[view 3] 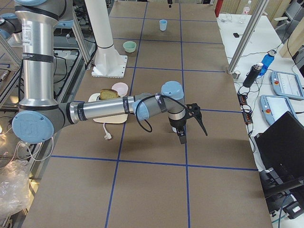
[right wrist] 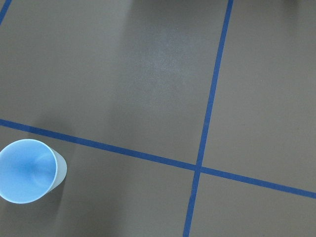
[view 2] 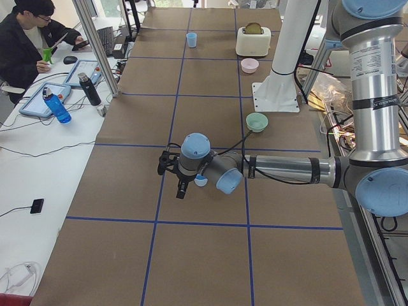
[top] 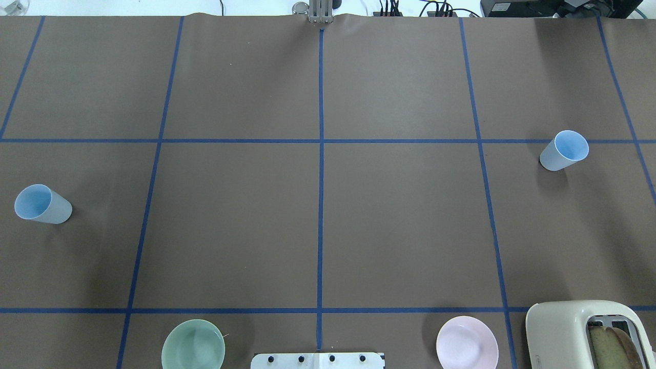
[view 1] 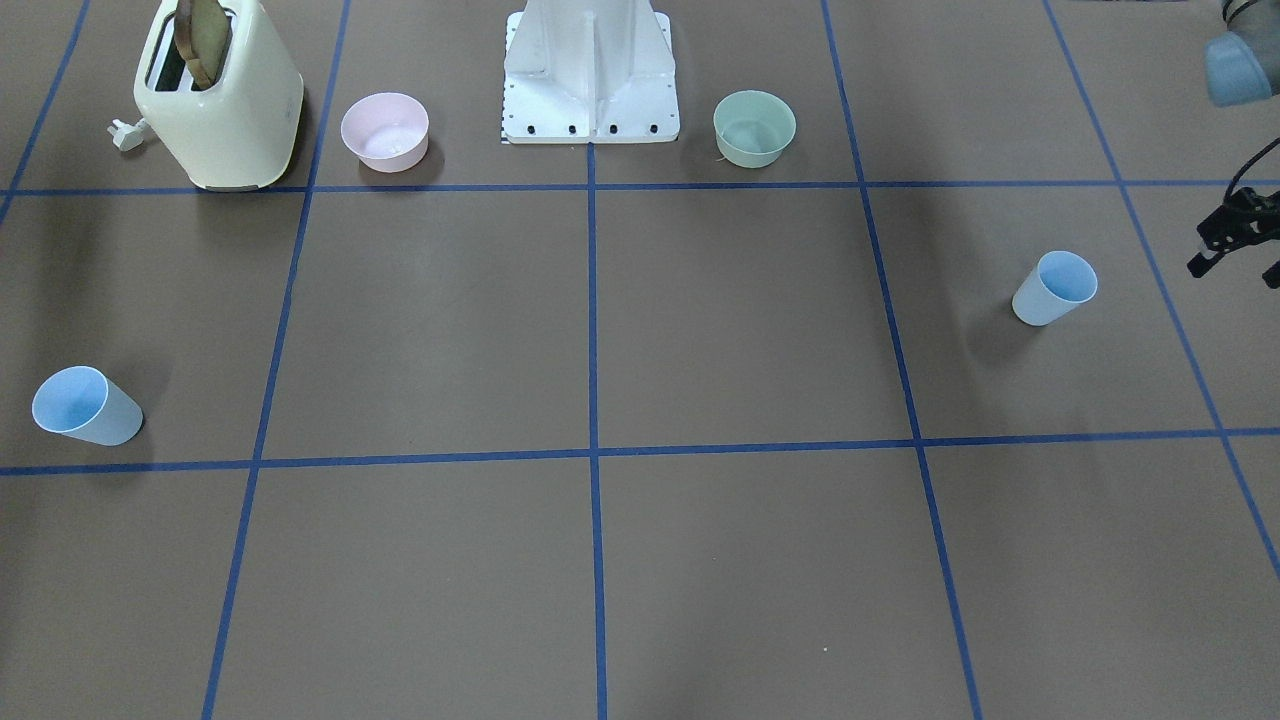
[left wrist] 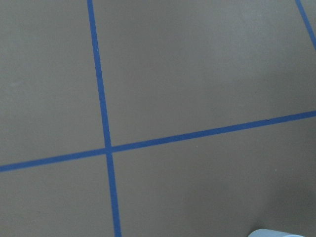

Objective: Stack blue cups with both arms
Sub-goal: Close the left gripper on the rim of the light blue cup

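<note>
Blue cups: two small, tapered, handleless light-blue plastic tumblers. Both stand upright and well apart on the brown table (view 1: pixel 750 320), which is gridded with blue tape.

Front-facing view: the left-side cup (view 1: pixel 1055 288) stands near the frame's right edge. The right-side cup (view 1: pixel 88 405) stands near the left edge, just above a tape line. The black two-finger left gripper (view 1: pixel 1235 270) hangs beside the left-side cup without touching it and is partly cut by the frame edge. Its two fingertips are spread, with nothing between them. A light-blue joint cap of the grey metal left arm (view 1: pixel 1235 65) shows above it. Along the robot's side stand a cream toaster (view 1: pixel 225 110) holding a bread slice, a pink plastic bowl (view 1: pixel 385 130), the white pedestal base (view 1: pixel 590 80) and a mint-green plastic bowl (view 1: pixel 754 127).

Overhead view: each cup sits near its own end of the table. The bowls, pedestal base and toaster line the bottom edge.

Left side view: the left arm reaches out low over the table, and its wrist partly hides the left-side cup. The right-side cup stands at the far end.

Right side view: the grey metal right arm (view 3: pixel 104 108) reaches out over the table with the black right gripper (view 3: pixel 194 135) pointing down. Its fingers are spread. The left-side cup stands at the far end.

Left wrist view: a tape crossing, with a sliver of cup rim at the bottom edge.

Right wrist view: the right-side cup sits at lower left, mouth up, just beside a tape line.
</note>
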`<action>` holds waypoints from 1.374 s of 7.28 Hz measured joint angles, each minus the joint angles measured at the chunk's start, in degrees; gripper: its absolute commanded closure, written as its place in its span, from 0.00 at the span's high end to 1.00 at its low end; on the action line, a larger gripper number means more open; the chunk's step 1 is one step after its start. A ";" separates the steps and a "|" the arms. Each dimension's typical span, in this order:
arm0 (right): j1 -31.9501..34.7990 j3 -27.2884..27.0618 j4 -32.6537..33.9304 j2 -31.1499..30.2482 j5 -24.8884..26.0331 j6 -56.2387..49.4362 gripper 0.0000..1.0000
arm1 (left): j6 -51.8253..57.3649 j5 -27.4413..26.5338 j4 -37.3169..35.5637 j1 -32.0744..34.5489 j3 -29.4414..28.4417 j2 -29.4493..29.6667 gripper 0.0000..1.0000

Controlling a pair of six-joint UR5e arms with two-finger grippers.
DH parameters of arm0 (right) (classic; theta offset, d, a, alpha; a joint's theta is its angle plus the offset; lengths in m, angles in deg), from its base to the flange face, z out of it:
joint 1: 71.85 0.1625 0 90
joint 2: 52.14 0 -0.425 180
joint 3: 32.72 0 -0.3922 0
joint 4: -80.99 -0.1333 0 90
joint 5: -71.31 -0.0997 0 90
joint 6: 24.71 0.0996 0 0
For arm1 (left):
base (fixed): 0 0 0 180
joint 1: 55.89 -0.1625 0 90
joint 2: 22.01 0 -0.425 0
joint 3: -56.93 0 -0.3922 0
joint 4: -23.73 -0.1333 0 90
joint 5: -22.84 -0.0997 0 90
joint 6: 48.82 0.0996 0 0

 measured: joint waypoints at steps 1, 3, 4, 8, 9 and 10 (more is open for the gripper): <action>-0.19 -0.03 -0.04 -0.17 0.13 0.20 1.00 | -3.71 -2.83 2.58 -4.80 -0.04 -0.40 0.95; -0.25 -0.05 -0.07 -0.38 0.17 0.28 1.00 | -6.68 -6.37 4.73 -10.55 -0.18 -0.73 0.74; -0.27 -0.05 -0.07 -0.40 0.17 0.29 1.00 | -6.80 -7.94 4.96 -12.62 -0.23 -0.75 0.64; -0.27 0.08 -0.07 -0.44 0.25 0.29 1.00 | -6.63 -10.06 7.53 -17.11 -0.12 -2.72 0.00; -0.27 0.10 -0.07 -0.46 0.24 0.29 1.00 | -6.62 -10.04 7.87 -17.20 0.16 -2.84 0.00; -0.27 0.11 -0.07 -0.49 0.20 0.29 1.00 | -6.64 -9.81 7.94 -17.07 0.89 -2.85 0.00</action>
